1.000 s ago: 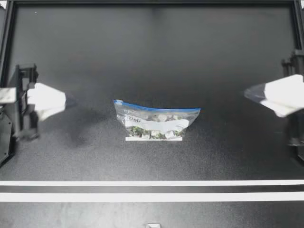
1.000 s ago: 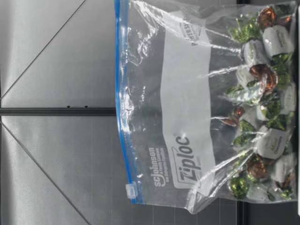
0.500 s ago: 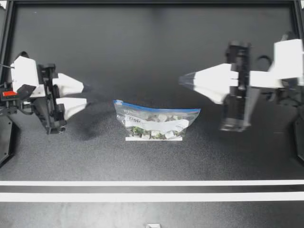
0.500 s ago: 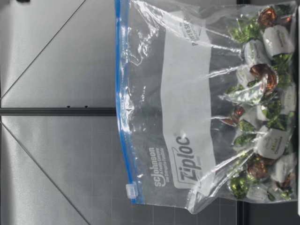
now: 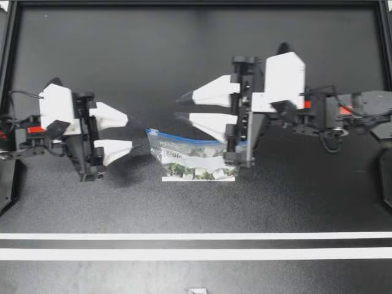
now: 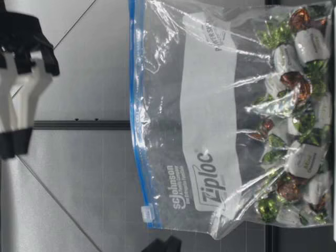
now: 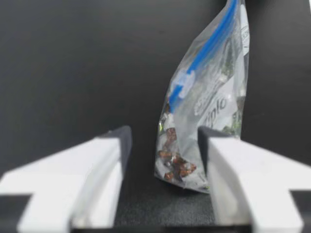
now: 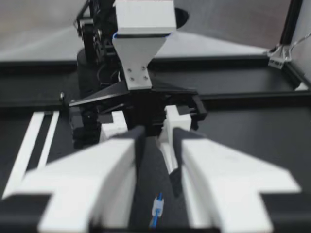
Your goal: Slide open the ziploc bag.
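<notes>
Bag (image 5: 199, 156): clear zip type, standing upright at mid-bench (image 5: 184, 61), blue seal on top and, by the look of it, shut along its whole length. Wrapped sweets (image 6: 294, 105) fill the bottom and serve as its only footing.

Slider (image 5: 152, 131): small, pale, at the end of the seal nearer my left arm; untouched.

Left jaws: released, level with the bag's slider end, which lies ahead of the gap and apart from both fingers.

Right jaws: released, above the seal, tips reaching toward the slider end; in the right wrist view the slider (image 8: 157, 208) lies below and ahead of the gap. Nothing held.

Step, as judged: approach; no grip made, opening not begun.

Hazards:
- Bag is light and unanchored. A pull on the slider with the seal unpinned would likely drag or topple it rather than open it.
- Slider is small. A slightly off closing would pinch film only.
- Both jaws close in on one end, so they may knock together.
</notes>
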You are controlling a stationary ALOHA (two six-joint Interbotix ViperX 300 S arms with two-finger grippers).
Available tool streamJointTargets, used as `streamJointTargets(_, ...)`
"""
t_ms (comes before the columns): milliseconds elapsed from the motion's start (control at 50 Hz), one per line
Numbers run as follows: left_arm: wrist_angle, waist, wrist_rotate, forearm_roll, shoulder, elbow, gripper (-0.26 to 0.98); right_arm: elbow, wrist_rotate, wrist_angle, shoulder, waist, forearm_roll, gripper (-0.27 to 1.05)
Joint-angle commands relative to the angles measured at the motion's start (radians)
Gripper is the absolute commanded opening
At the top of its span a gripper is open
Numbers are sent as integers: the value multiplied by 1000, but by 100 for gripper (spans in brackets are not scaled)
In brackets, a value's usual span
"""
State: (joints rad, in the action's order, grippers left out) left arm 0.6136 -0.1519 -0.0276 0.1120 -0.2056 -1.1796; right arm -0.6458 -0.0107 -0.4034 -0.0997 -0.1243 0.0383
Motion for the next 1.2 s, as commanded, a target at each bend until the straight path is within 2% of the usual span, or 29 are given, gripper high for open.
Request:
streamJointTargets(0, 15, 0, -2, -3, 23, 44, 44, 48, -2, 31, 9, -9, 15, 41)
streamJointTargets(220, 26, 0, 0, -5, 61, 67, 43, 89, -2, 98, 58, -9, 31, 41)
streamJointTargets(300, 26, 0, 0, -12, 57, 67, 37, 98, -2, 110, 81, -9, 29, 41)
streamJointTargets(540, 26, 0, -2, -38, 43, 69, -11, 150, -2, 170, 149, -9, 31, 41)
streamJointTargets(620, 28, 2, -2, -40, 38, 69, -19, 172, -2, 210, 170, -9, 32, 41)
streamJointTargets(900, 21, 8, 0, -43, 25, 63, -21, 232, -2, 327, 230, 0, 37, 41)
streamJointTargets(1180, 21, 8, 0, -43, 23, 60, -21, 244, -2, 359, 253, 5, 38, 41)
